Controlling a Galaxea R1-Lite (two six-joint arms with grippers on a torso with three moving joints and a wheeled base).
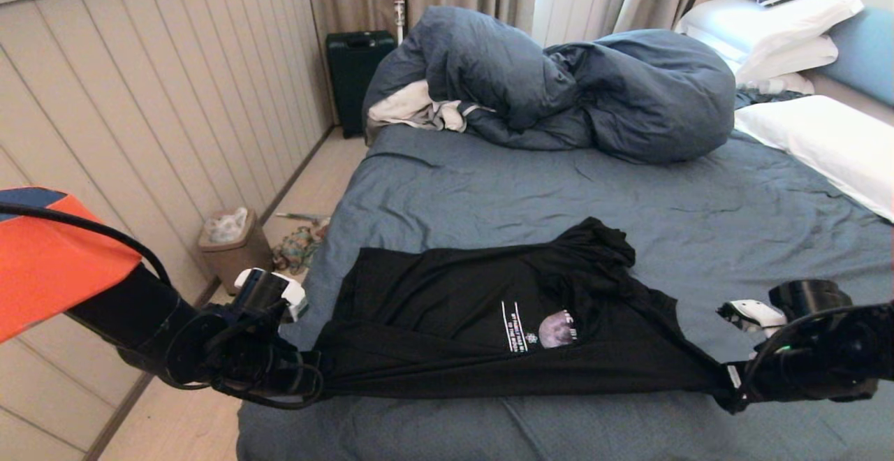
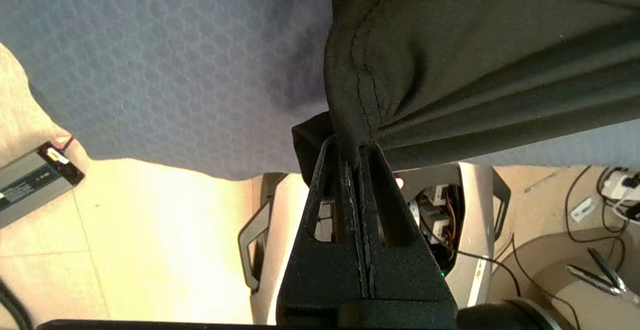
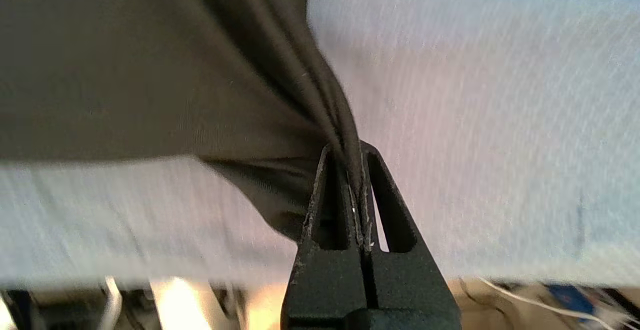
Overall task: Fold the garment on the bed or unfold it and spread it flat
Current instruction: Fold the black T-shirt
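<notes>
The left gripper [image 1: 318, 371] is clamped tight on one corner of the black T-shirt [image 1: 482, 321], its two black, grainy, wedge-shaped fingers [image 2: 345, 205] pressed together with a stitched hem bunched between them. The right gripper [image 1: 730, 388] is likewise closed on the opposite end of the shirt, where the thin jersey gathers into narrow pleats running into its fingers [image 3: 340, 205].

Between the two grippers the near edge of the shirt is pulled into a taut, straight band just above the slate-blue sheet of the bed [image 1: 559, 188]. Beyond that band, away from both grippers, the rest of the soft fabric lies on the sheet in shallow wrinkles, with a rumpled mound at its far edge. A round grey moon print [image 1: 557, 328] with white lettering beside it sits roughly midway between the grippers, a little nearer the right one.

Well beyond the shirt, a puffy slate-blue duvet [image 1: 559, 84] is heaped at the far side of the mattress, with smooth white pillows [image 1: 824, 140] off past the right gripper.
</notes>
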